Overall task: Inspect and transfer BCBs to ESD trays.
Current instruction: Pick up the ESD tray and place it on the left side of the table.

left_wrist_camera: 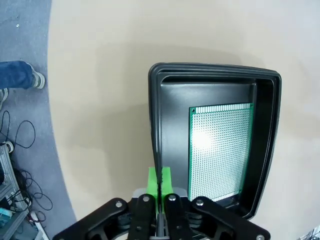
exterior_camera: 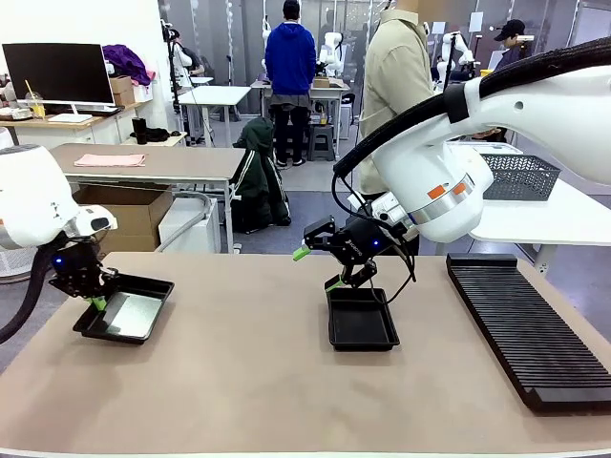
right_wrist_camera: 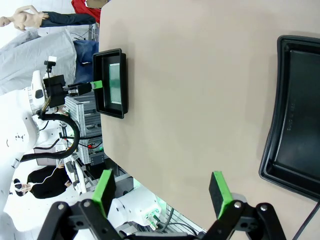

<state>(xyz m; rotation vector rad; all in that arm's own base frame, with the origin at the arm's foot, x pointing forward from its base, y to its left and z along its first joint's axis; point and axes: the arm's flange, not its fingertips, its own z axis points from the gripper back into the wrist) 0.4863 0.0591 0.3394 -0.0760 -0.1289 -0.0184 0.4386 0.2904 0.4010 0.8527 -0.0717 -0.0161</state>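
Note:
One black ESD tray lies on the table; another is held just off it. The left tray (exterior_camera: 95, 329) (left_wrist_camera: 160, 100) (right_wrist_camera: 102, 107) holds a pale green BCB (exterior_camera: 134, 313) (left_wrist_camera: 220, 150) (right_wrist_camera: 116, 82) flat on its floor. My left gripper (exterior_camera: 97, 302) (left_wrist_camera: 160, 180) (right_wrist_camera: 97, 85) is shut, its green pads pinching that tray's rim. The middle tray (exterior_camera: 361, 341) (right_wrist_camera: 272, 150) is empty. My right gripper (exterior_camera: 318, 268) (right_wrist_camera: 162, 185) hangs open just above its far left corner, holding nothing.
A long black ribbed rack (exterior_camera: 530, 329) lies along the table's right side. A person in a beige jacket (exterior_camera: 396, 76) stands at the far edge. Bare tabletop spreads between the two trays and along the front.

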